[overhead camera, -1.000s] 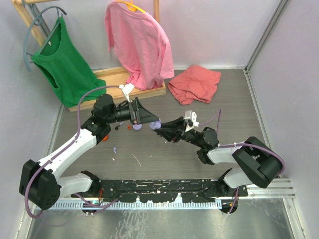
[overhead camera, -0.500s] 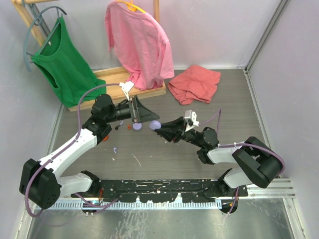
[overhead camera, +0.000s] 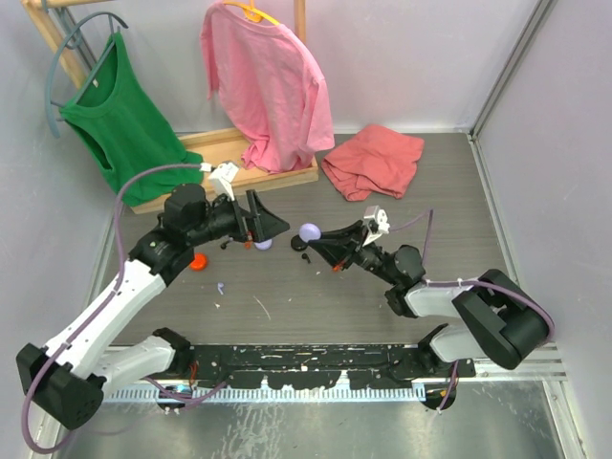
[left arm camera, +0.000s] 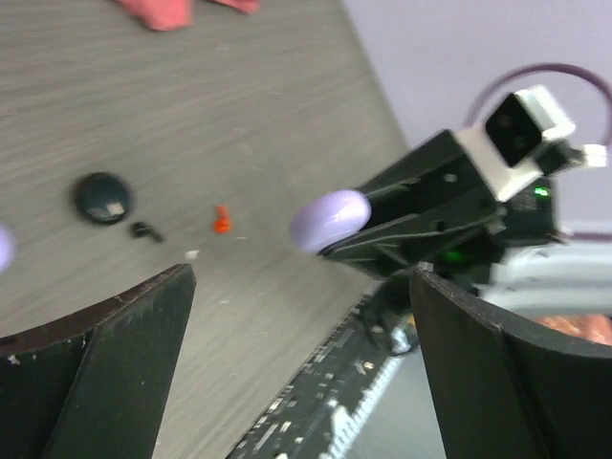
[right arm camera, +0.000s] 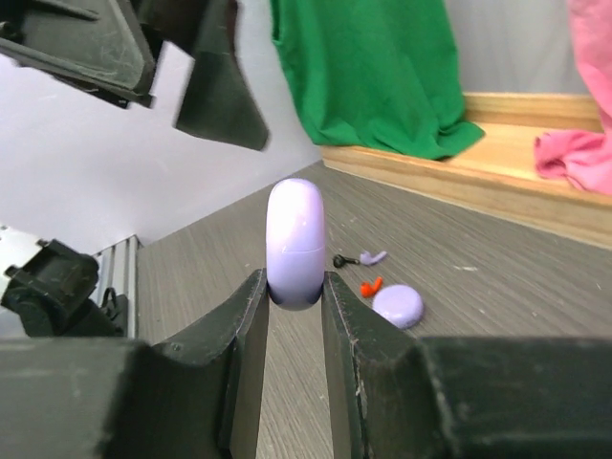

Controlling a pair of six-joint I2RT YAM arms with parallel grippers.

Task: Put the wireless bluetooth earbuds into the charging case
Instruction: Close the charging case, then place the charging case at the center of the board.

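Right wrist view: your right pincer (right arm camera: 295, 292) clamps the case (right arm camera: 295, 239) upright above the table (right arm camera: 497, 287), likely carrying it off to set it down; your left pincer (overhead camera: 271, 228) stands wide open opposite; buds (right arm camera: 369, 285) lie loose on the table.

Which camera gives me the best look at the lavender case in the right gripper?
Right wrist. The lavender case stands upright and sharp, clamped in the right gripper, its seam visible. Left wrist shows it sideways and blurred; the top view shows only a small lavender blob.
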